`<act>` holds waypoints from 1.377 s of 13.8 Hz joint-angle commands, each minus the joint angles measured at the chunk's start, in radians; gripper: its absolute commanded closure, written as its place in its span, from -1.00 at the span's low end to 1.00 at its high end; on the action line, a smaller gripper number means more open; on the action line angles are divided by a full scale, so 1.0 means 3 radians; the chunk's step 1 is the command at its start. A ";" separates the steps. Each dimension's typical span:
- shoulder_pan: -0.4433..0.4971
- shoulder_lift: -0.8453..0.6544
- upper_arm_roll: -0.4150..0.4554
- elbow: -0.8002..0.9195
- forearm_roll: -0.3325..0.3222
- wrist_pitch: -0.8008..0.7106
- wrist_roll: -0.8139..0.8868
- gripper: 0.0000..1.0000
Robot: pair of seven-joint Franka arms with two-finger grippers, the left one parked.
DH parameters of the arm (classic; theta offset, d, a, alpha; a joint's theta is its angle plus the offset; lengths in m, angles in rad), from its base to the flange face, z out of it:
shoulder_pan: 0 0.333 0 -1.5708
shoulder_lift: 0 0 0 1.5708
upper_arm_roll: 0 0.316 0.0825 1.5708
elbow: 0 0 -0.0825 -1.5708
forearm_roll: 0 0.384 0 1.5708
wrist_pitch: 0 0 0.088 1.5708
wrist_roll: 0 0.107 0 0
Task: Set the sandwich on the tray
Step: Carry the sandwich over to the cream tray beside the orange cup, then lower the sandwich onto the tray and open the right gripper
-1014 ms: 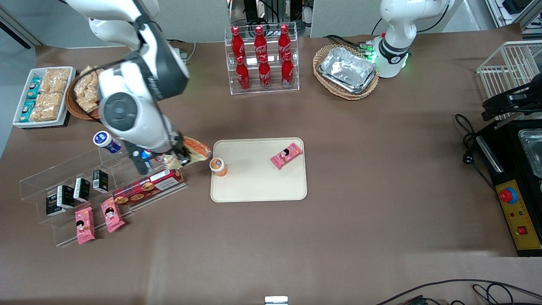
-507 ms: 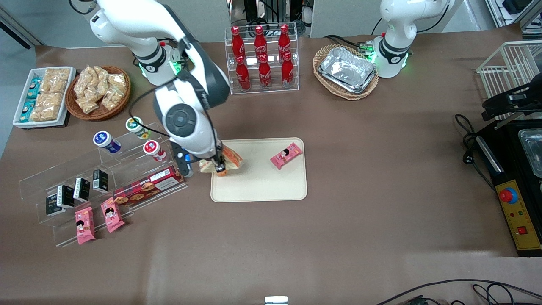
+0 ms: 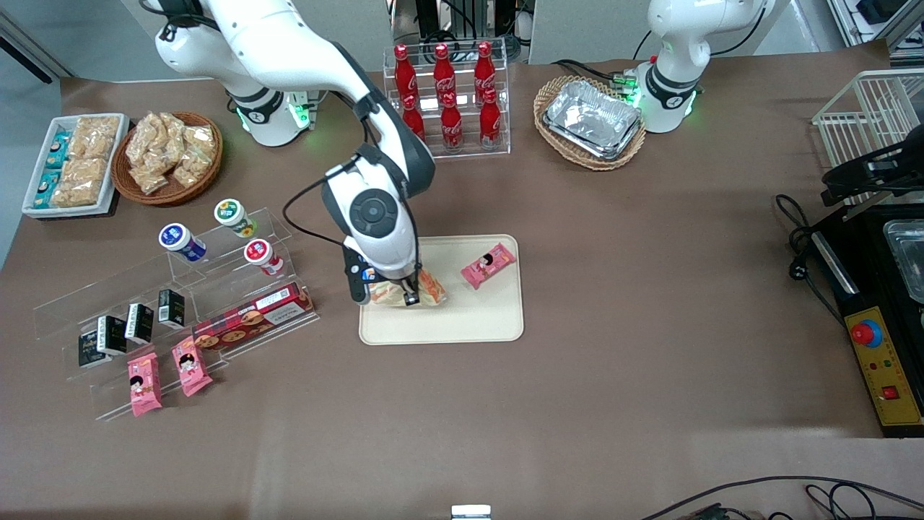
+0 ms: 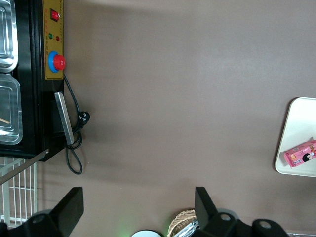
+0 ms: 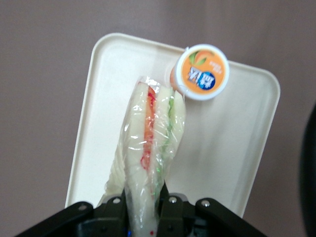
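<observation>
Right arm [image 3: 289, 50]: glossy white shells, dark grey joint cap, black cable, green base light; end effector [image 3: 393, 292] black.

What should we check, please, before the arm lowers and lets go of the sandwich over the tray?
1. Grip: gripper above the tray, shut on the sandwich: ok.
2. Sandwich over the tray: ok.
3. Orange-lidded cup stands on the tray close beside the sandwich's tip; touching or apart: cannot tell.
4. Pink snack packet lies on the tray, apart from the sandwich, toward the parked arm's end: ok.
5. Bare tray surface nearer the front camera for the set-down: ok.
6. Height of the sandwich above the tray: cannot tell.
</observation>
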 commanded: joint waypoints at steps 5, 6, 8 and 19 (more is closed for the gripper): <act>0.0143 0.0552 0.0017 0.0297 0.0062 0.0441 0.0361 1.00; 0.0143 0.0572 0.0037 0.0297 0.0062 0.0472 0.0366 1.00; 0.0143 0.0593 0.0043 0.0297 0.0062 0.0482 0.0372 0.61; 0.0143 0.0562 0.0038 0.0302 0.0011 0.0528 0.0244 -1.00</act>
